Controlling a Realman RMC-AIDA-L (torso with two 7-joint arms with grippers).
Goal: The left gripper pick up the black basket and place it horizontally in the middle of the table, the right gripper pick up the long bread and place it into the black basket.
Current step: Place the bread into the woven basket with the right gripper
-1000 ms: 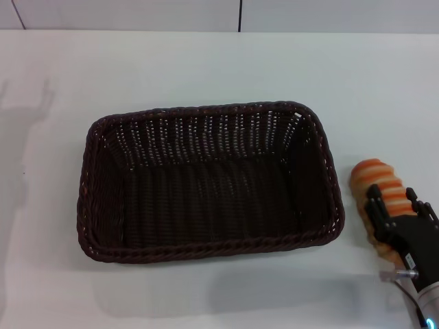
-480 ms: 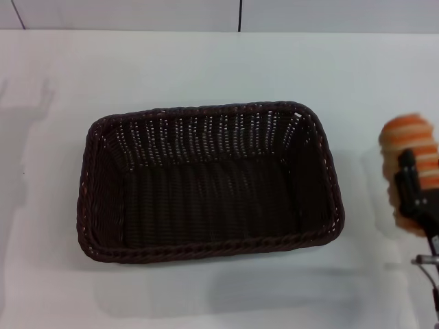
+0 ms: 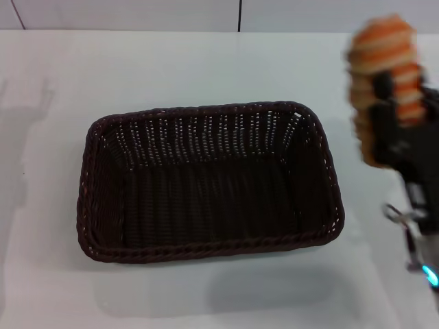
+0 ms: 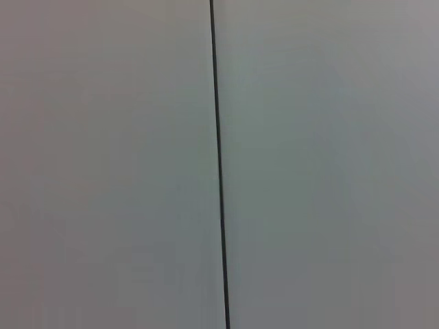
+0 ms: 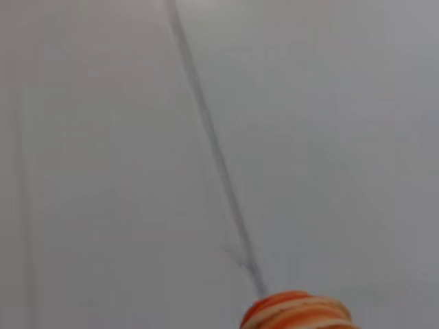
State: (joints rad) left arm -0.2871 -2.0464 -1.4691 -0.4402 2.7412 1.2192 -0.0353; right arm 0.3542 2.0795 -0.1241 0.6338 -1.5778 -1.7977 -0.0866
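The black basket [image 3: 206,181] lies lengthwise across the middle of the white table [image 3: 171,68], open side up and empty. My right gripper [image 3: 394,110] is shut on the long bread [image 3: 381,58] and holds it high above the table, just right of the basket's right end. The bread's orange-and-cream tip also shows in the right wrist view [image 5: 298,312]. My left gripper is out of view; the left wrist view shows only a pale wall with a dark seam.
A wall with a dark vertical seam [image 3: 240,15] runs behind the table's far edge. My right arm's blue light [image 3: 430,275] shows at the lower right.
My right gripper has lifted the long bread off the table at the basket's right, carrying it up and a little towards the basket. The basket has not moved.
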